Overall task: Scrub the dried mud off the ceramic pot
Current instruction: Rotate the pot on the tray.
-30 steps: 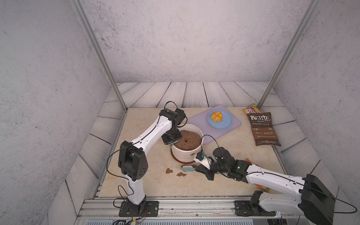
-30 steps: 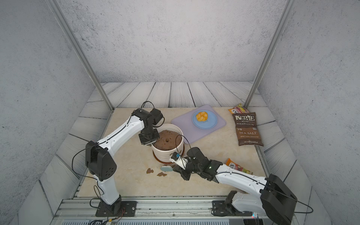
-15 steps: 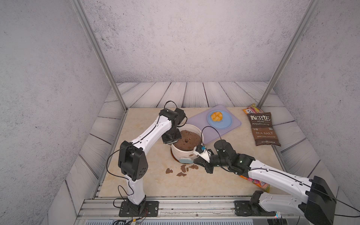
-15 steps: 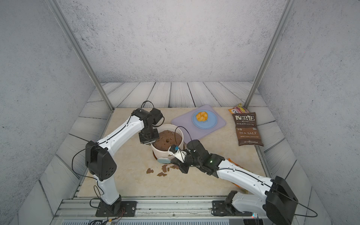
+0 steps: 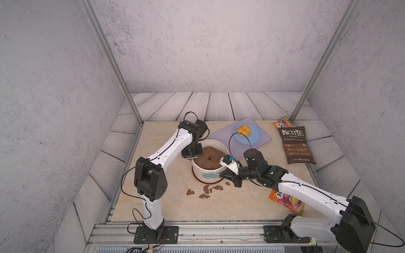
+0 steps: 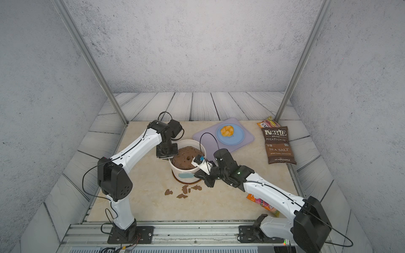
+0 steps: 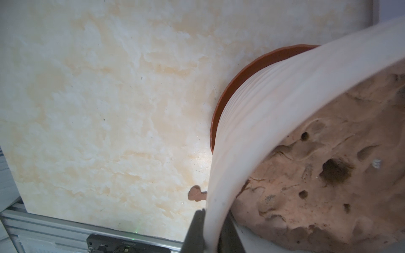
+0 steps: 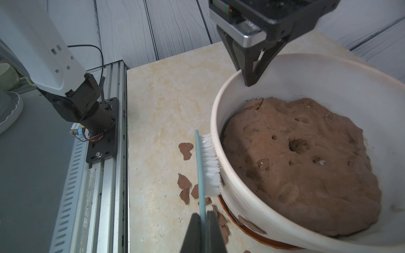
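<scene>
Your right gripper (image 8: pixel 203 221) pinches the brush (image 8: pixel 210 164) — bristles just ahead, against the ceramic pot (image 8: pixel 215 122). Your left gripper (image 8: pixel 254 76) clamps its rim — dried mud (image 8: pixel 185 150) flakes lie beside the right gripper

Pot (image 7: pixel 247 105): cream-white, ribbed. Saucer (image 7: pixel 228 96): reddish-brown. Soil (image 8: pixel 295 166): brown, pitted. Mud flakes (image 8: pixel 185 150): matte brown. Brush (image 8: pixel 200 162): teal back, white bristles. Table (image 7: pixel 98 109): cream, marbled. Plate (image 5: pixel 254 140): blue. Mat (image 5: pixel 222 134): lavender.
</scene>
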Robot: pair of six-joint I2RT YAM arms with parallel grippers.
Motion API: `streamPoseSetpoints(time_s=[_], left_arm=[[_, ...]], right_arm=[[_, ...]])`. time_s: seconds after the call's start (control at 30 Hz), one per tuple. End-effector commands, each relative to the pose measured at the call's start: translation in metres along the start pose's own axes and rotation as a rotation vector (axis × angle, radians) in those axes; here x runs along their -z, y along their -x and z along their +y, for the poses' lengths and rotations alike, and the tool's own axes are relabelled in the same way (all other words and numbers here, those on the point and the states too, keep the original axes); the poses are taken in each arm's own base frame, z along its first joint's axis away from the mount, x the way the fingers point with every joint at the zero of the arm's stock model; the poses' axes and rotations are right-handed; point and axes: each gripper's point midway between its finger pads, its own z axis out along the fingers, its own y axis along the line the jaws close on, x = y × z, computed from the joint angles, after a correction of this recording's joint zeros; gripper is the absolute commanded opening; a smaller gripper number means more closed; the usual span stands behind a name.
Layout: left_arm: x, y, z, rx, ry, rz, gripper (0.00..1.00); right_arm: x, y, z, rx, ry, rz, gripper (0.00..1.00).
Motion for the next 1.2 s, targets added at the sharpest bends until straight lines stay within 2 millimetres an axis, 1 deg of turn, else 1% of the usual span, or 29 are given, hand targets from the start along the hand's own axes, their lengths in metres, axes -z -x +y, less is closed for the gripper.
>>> streamPoseSetpoints(time_s=[0.0,0.1,0.3,0.53,0.67,0.8,0.9,0.97,1.07,1.17], left_arm=[[-0.022,0.001,0.012,-0.139,0.107,0.03,0.03],[-0.022,0.001,0.012,-0.159,0.105,0.028,0.03],[-0.024,0.0,0.011,-0.187,0.095,0.037,0.03],[-0.028,-0.002,0.01,-0.195,0.092,0.048,0.03],[-0.029,0.0,0.011,-0.199,0.102,0.043,0.03],[-0.03,0.001,0.012,-0.207,0.106,0.048,0.03],[-0.03,0.003,0.012,-0.217,0.109,0.047,0.03],[-0.029,0.005,0.011,-0.229,0.109,0.044,0.03],[-0.028,0.009,0.013,-0.263,0.12,0.024,0.04],[-0.03,0.018,0.02,-0.317,0.176,-0.007,0.03]], right_arm=[[0.001,0.001,-0.015,-0.002,-0.043,0.006,0.0],[-0.002,-0.008,-0.019,-0.019,-0.047,0.022,0.0],[-0.008,-0.025,-0.019,-0.047,-0.041,0.049,0.0],[-0.009,-0.04,-0.009,-0.063,0.001,0.072,0.0],[-0.011,-0.047,0.001,-0.093,0.045,0.067,0.0],[-0.014,-0.052,0.022,-0.087,0.093,0.079,0.0],[-0.014,-0.051,0.039,-0.085,0.128,0.071,0.0],[-0.013,-0.049,0.044,-0.095,0.133,0.056,0.0],[-0.008,-0.042,0.048,-0.095,0.133,0.038,0.0],[-0.003,-0.035,0.048,-0.078,0.124,0.033,0.0]])
